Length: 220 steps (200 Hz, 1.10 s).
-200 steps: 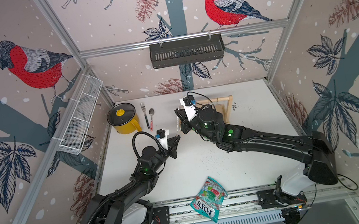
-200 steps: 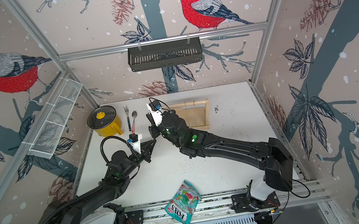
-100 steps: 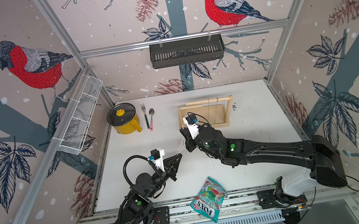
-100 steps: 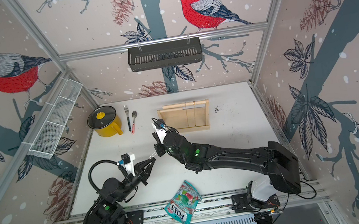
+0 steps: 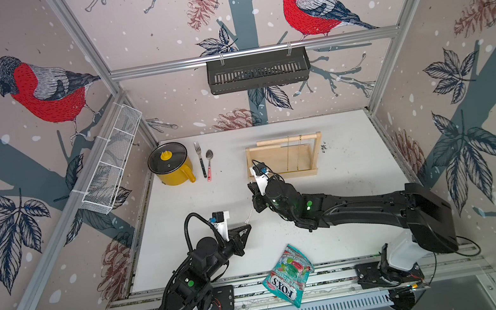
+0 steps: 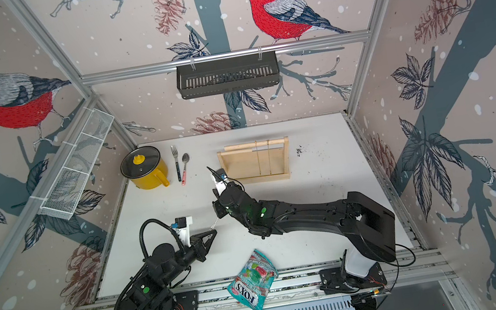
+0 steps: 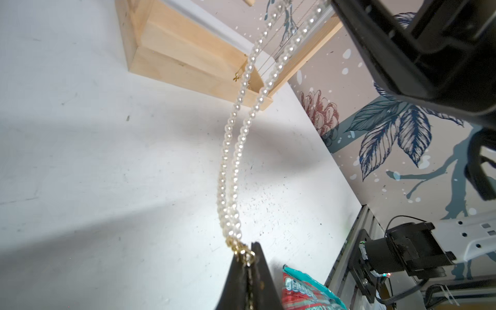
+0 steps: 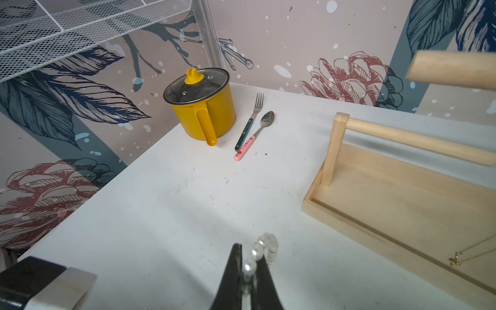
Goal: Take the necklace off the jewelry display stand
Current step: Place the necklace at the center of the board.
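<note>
— How do the arms stand?

— Both reach in over the middle of the bench [image 5: 358, 186], low and stretched forward. In both top views the left claw [image 5: 246, 228] points toward the right arm, and the right claw [image 5: 255, 200] points nearly level to the robot's left, just in front of the jewelry display stand [image 5: 271, 163].

— And the claws themselves?

— Each is pressed together on the pearl necklace [image 7: 233, 150]. The left wrist view shows the left claw [image 7: 248, 257] nipping the gold clasp end. The right wrist view shows the right claw [image 8: 248, 259] nipping a fold of pearls [image 8: 255, 255].

— So where is the necklace?

— Off the stand, strung as a slack double strand [image 5: 249, 216] between the two claws, above the bench and apart from the wooden tray.

— What else is around?

— Two thin gold chains [image 5: 289, 153] hang from the stand's bar. A yellow pot [image 5: 172, 170] with a glass lid, a fork [image 5: 200, 159] and a spoon [image 5: 210, 165] sit at the far left of the bench. A sweet bag [image 5: 287, 273] lies at the front edge, partly on the rail. None of these lies between the claws.

— Anything hard to make out?

— In the top views the right claw's tips are mostly hidden under its own wrist. In the left wrist view the strand's upper end runs out of the frame beside the right arm's black body. Whether the sag touches the bench, I cannot tell. The right wrist view cuts off the stand's far end.
</note>
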Each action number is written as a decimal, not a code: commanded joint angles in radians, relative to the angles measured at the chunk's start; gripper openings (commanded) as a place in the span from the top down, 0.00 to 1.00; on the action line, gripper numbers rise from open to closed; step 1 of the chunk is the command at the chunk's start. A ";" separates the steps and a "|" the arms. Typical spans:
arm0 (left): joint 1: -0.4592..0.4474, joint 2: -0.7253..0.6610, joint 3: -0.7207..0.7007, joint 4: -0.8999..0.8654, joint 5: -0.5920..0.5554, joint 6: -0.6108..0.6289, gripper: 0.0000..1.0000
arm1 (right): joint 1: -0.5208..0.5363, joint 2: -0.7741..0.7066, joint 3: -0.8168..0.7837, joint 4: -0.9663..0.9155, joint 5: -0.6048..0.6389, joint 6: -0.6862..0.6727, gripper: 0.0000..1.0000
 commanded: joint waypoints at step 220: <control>-0.122 0.392 0.046 -0.125 -0.100 -0.135 1.00 | -0.142 0.301 0.094 0.094 -0.286 0.074 1.00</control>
